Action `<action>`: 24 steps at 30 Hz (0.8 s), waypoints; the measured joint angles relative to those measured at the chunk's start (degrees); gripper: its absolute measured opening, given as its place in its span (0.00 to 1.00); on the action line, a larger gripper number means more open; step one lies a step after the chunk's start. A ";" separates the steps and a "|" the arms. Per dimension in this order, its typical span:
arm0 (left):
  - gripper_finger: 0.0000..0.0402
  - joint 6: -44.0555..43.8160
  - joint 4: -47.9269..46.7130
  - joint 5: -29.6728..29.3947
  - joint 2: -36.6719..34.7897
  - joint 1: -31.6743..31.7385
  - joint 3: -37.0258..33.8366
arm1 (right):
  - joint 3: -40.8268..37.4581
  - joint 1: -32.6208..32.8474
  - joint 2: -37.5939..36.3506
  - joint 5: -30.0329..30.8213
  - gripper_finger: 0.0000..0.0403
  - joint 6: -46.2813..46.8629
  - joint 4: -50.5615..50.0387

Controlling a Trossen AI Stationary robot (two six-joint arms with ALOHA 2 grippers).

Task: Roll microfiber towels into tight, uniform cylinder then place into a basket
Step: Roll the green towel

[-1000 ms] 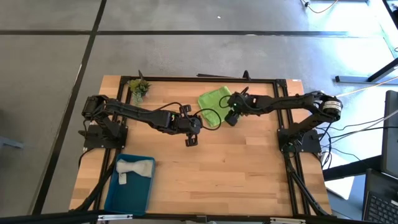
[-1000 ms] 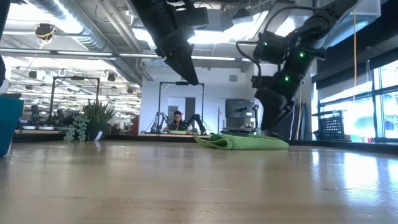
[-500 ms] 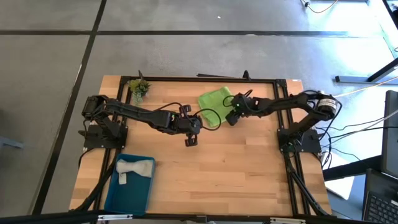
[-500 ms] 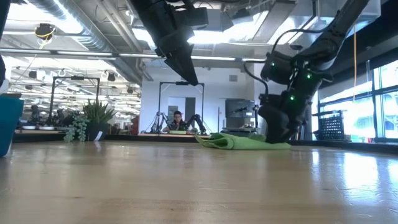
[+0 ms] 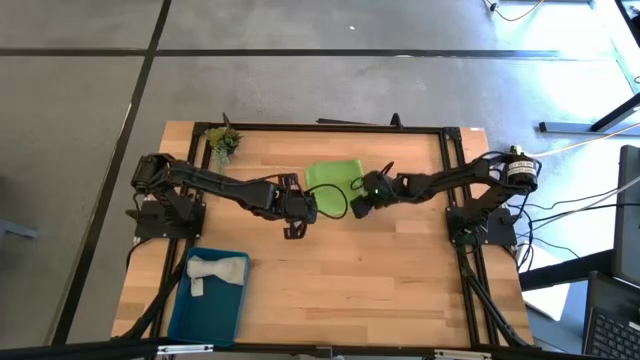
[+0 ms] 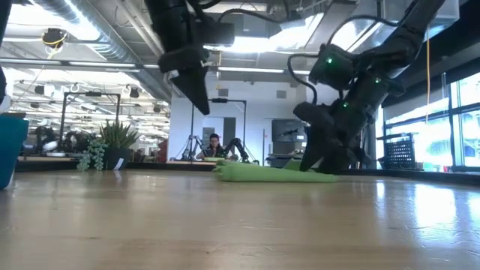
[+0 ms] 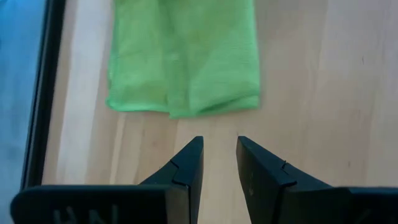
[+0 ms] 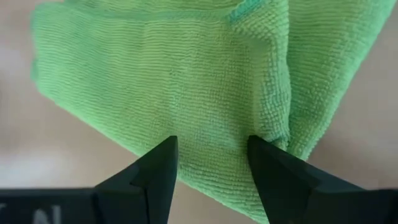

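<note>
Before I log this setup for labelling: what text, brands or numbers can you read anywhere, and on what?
Left pincer body: pale embossed letters at the picture's edge, cut off, unreadable.
Right pincer body: the same, blurred and cut off.
Green towel, basket, table: no text seen.
</note>
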 joint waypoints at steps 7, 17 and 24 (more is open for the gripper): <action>0.22 -2.85 -2.55 0.03 0.00 -3.31 0.00 | -0.29 8.40 0.37 -0.68 0.49 5.15 7.44; 0.22 -5.90 -1.58 -0.04 0.00 -9.60 0.00 | 1.98 10.71 -4.10 2.02 0.49 -7.82 10.01; 0.22 -8.97 -1.36 0.39 0.04 -13.41 0.00 | 2.27 11.22 -10.46 7.75 0.49 -21.83 5.02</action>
